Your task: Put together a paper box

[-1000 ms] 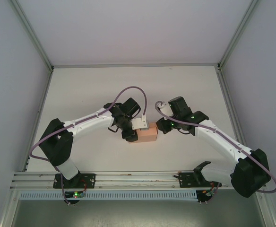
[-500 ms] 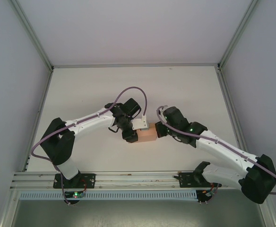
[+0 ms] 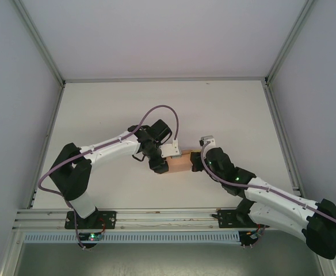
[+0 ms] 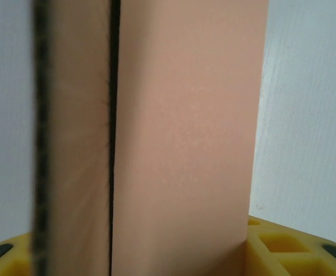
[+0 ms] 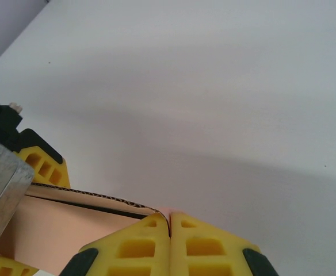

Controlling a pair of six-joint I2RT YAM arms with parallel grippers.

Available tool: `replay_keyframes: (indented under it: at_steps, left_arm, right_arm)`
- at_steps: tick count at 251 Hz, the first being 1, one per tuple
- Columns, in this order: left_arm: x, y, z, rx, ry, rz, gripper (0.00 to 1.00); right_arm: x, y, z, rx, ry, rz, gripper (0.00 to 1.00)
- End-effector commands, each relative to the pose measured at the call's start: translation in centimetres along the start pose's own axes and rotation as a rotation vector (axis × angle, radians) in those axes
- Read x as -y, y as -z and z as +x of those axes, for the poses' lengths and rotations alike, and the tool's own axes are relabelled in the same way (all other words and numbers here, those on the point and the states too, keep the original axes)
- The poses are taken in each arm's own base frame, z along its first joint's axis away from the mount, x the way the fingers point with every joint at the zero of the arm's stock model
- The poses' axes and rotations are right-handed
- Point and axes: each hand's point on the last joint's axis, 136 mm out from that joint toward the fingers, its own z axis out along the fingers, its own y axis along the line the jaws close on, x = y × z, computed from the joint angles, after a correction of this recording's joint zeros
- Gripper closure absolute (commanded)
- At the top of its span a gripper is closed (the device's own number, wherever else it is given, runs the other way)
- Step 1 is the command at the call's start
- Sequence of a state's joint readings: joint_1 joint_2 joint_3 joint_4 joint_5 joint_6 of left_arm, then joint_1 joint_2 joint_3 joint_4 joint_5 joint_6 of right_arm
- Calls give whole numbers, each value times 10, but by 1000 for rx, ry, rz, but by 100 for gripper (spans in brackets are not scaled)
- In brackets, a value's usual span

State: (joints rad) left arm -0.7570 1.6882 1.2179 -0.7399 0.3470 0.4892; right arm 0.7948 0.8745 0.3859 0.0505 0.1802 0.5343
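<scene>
The paper box is a small salmon-pink box at the middle of the table. My left gripper is on its left end. In the left wrist view the paper box spans the gap between the yellow fingers, with a dark seam beside a flap, and my left gripper is part open around it. My right gripper is shut, its tips against the box's right end. In the right wrist view its closed tips touch the corrugated edge of the paper box.
The white table has grey walls at the back and both sides. A metal rail runs along the near edge by the arm bases. The left gripper's yellow finger shows beside the box in the right wrist view.
The right arm has swung lower and toward the near side, its shut gripper staying at the box's right end. The left gripper and the box have barely moved.
</scene>
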Motion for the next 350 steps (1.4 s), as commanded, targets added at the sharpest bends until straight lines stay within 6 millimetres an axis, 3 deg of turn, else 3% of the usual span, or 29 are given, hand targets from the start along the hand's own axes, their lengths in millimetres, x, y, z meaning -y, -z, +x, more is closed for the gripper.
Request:
replay_keyframes:
  at_steps: [1,40,70,164,303,325,350]
  left_arm:
    - [-4,-7,7,-34,48,-4,45]
    - [-6,1,-1,0,53,-24,30]
    - [-6,8,-6,24,65,-34,26]
    - [-10,4,-8,24,84,-44,28]
    - [-12,-5,-9,24,83,-33,33]
    - [-12,-5,-10,28,84,-34,34]
    - [-12,-4,-10,31,87,-35,34]
  right_arm:
    - [43,3,43,-88,-5,173,100]
    - [41,5,45,-66,24,169,100]
    - [41,5,43,-37,41,199,100]
    - [27,4,34,-29,-53,228,100]
    - [1,4,9,-91,-40,226,100]
    - [3,3,5,-82,-10,239,100]
    - [10,1,13,-94,13,264,100]
